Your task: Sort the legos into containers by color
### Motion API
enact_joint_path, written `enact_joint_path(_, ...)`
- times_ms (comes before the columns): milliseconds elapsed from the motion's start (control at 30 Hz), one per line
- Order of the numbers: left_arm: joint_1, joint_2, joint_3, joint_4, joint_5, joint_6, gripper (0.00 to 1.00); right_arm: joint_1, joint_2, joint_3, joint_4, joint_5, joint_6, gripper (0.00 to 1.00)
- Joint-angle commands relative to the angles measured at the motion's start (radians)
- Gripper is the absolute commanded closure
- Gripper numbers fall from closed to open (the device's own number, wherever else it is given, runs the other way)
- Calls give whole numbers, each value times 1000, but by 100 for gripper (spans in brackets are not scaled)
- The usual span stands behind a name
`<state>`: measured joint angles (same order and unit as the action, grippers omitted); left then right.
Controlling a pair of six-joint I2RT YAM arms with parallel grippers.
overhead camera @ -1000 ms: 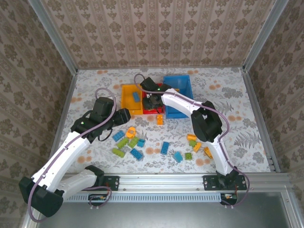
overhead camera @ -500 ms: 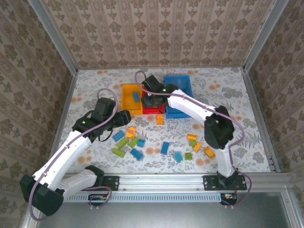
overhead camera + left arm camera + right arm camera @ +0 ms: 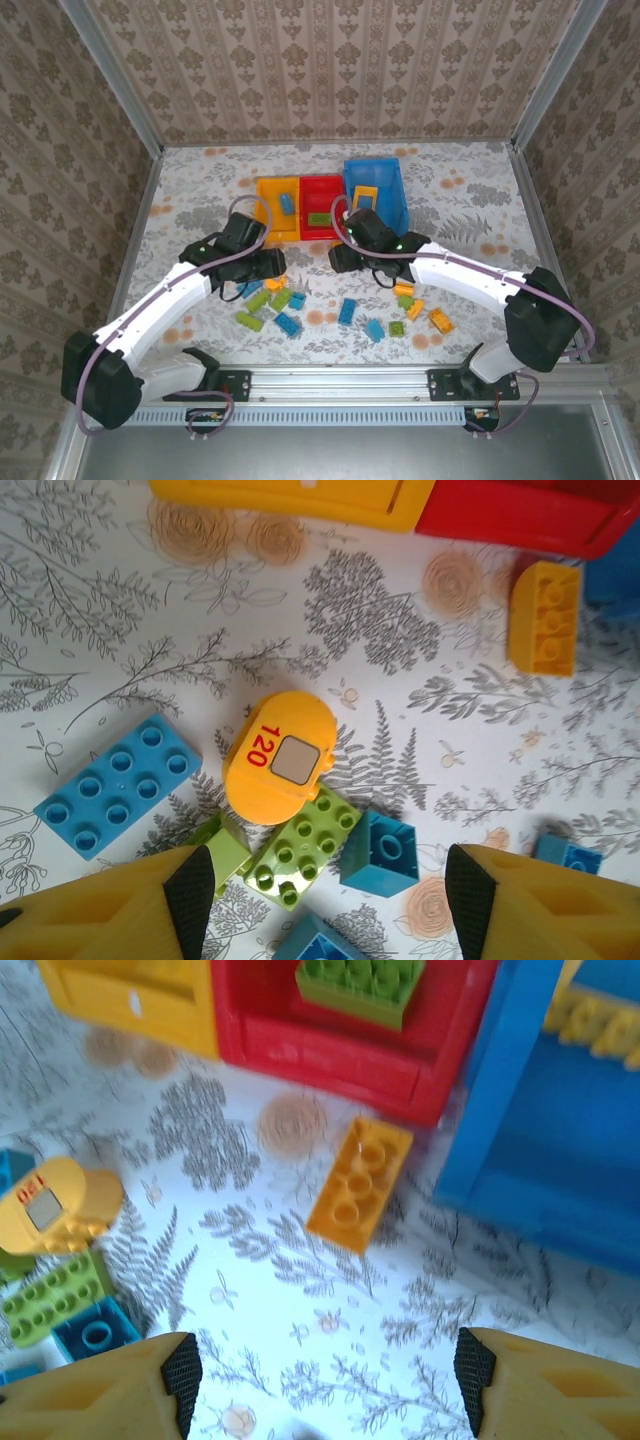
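A robot test booth: aluminium frame (image 3: 340, 381) around wallpapered walls (image 3: 330, 70); floral-printed tabletop (image 3: 480, 195).

green lego (image 3: 318, 218) in red bin (image 3: 323, 184), loose legos (image 3: 348, 310) nearby

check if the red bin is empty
Not empty: the red bin holds a green brick, seen from the right wrist.

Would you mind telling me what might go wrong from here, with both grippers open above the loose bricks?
1. The open left gripper hangs over a tight cluster: the rounded orange piece sits against a green brick, so closing may drag both.
2. The orange brick under the open right gripper lies close to the red bin and blue bin; a finger could strike a wall.
3. Both grippers sit close together and might collide.
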<state>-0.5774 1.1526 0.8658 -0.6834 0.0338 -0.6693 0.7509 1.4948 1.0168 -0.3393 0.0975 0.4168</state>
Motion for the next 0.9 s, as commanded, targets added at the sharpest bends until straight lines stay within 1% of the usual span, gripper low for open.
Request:
enact_joint_path(0,-10,6,-23,-3,9,19,33,11,40,-14,27,-24,122,26)
enact_joint_path(133,-15,-13,-49,29,17,10,33,35,146,14,39,61,212,19)
enact_joint_path(267,-19,-41,-65,38,15,11,33,39,236,42,61,129,295,18)
enact_joint_path(333,-20,-59,-72,35,14,13,33,39,275,63,74,139,313,18)
enact_joint_path(600,-19,-122,-94,13,14,13,33,39,398,130,111,175,367,22)
enact_joint_path(867,-18,-159,-104,-7,19,14,33,38,487,195,122,213,362,33)
